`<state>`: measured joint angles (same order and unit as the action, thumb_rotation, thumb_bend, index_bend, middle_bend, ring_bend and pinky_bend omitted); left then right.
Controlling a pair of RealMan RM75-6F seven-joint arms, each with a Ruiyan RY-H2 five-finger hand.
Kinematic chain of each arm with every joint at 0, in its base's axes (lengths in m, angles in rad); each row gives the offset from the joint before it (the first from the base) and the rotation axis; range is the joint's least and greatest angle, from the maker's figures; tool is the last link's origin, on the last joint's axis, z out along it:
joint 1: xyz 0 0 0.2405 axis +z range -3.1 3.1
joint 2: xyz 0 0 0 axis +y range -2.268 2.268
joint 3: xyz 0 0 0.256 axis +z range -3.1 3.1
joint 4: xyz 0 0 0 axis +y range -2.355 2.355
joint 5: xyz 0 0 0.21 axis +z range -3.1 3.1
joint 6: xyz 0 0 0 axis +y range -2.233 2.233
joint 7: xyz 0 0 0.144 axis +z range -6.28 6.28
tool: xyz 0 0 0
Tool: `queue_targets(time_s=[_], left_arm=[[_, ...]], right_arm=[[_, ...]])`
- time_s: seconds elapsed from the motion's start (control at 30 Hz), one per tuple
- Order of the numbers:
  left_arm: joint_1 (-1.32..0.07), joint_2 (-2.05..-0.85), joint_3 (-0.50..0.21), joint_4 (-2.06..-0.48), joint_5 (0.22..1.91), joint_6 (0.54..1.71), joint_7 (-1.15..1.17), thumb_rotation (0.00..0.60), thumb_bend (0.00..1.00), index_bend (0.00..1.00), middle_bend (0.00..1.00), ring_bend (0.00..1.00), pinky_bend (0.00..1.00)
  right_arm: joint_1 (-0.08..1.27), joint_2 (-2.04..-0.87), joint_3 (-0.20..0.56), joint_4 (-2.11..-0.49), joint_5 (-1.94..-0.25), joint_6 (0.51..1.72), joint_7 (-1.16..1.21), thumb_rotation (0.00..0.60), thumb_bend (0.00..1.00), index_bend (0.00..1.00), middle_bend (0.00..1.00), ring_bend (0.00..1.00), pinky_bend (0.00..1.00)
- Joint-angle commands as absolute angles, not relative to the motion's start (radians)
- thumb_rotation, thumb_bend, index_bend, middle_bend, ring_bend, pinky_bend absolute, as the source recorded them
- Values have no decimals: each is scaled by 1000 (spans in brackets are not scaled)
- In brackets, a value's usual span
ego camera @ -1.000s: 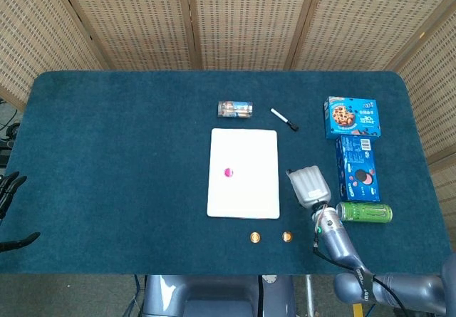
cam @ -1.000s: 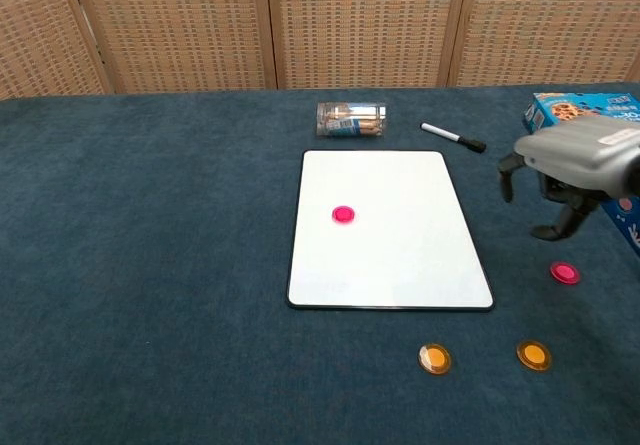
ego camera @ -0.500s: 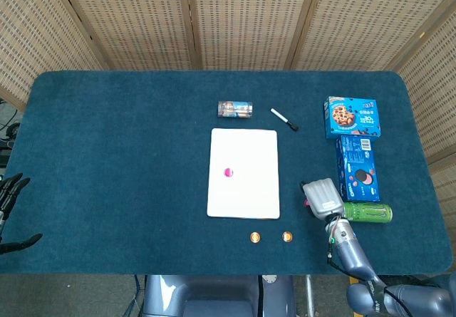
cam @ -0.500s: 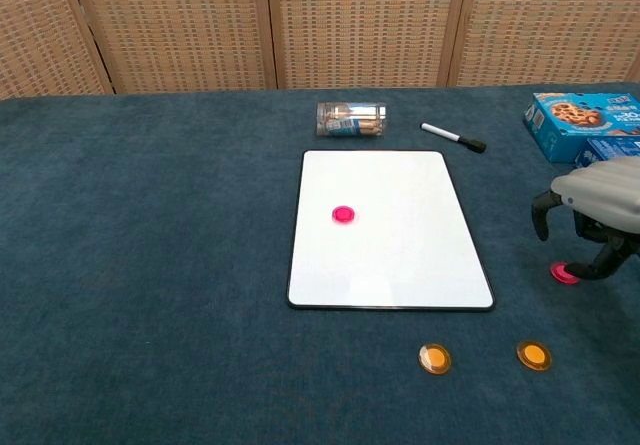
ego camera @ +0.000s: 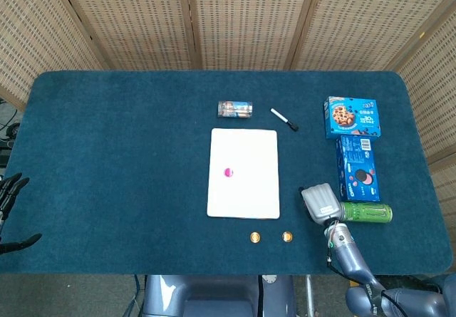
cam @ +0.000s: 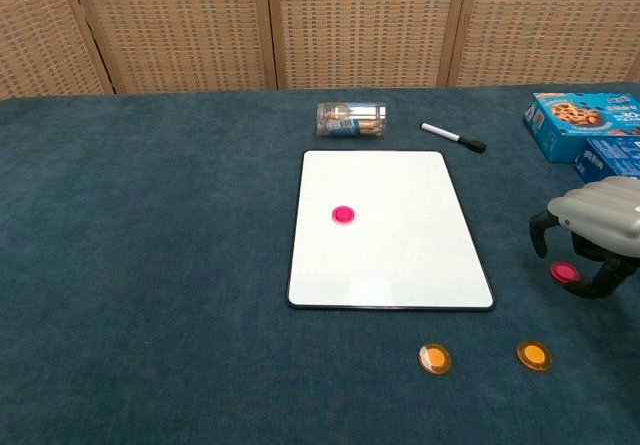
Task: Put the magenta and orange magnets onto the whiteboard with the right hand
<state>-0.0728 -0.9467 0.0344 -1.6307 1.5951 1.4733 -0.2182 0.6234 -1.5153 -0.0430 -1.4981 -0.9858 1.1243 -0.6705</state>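
Observation:
The whiteboard (cam: 400, 255) lies flat mid-table, with one magenta magnet (cam: 344, 214) on its left half. A second magenta magnet (cam: 566, 272) lies on the cloth to the board's right. My right hand (cam: 598, 227) arches low over it, a fingertip on either side; no grip shows. From the head view the right hand (ego camera: 321, 202) hides that magnet. Two orange magnets (cam: 434, 358) (cam: 533, 355) lie on the cloth in front of the board. My left hand (ego camera: 8, 192) hangs at the table's left edge, fingers spread and holding nothing.
Behind the board lie a clear jar (ego camera: 235, 109) and a black-capped marker (ego camera: 284, 120). Two blue cookie boxes (ego camera: 352, 117) (ego camera: 358, 167) and a green can (ego camera: 365, 212) sit close by on the right of my right hand.
My right hand has come down and toward the near right, from above the cloth to just over the loose magenta magnet. The magnets have not moved.

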Motion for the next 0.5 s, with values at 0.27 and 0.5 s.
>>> queue_targets(time_s=[0.27, 0.5], left_arm=[[-75, -946, 35, -1632, 1593, 1469, -217, 600, 0, 0, 0, 0, 0], [-76, -947, 35, -1634, 1590, 1465, -212, 600, 0, 0, 0, 0, 0]], right_arm=[[610, -1526, -28, -1470, -996, 1098, -670, 600, 350, 400, 991, 1000, 1000], [598, -1536, -19, -1439, -1004, 1078, -658, 600, 350, 436, 991, 1000, 1000]])
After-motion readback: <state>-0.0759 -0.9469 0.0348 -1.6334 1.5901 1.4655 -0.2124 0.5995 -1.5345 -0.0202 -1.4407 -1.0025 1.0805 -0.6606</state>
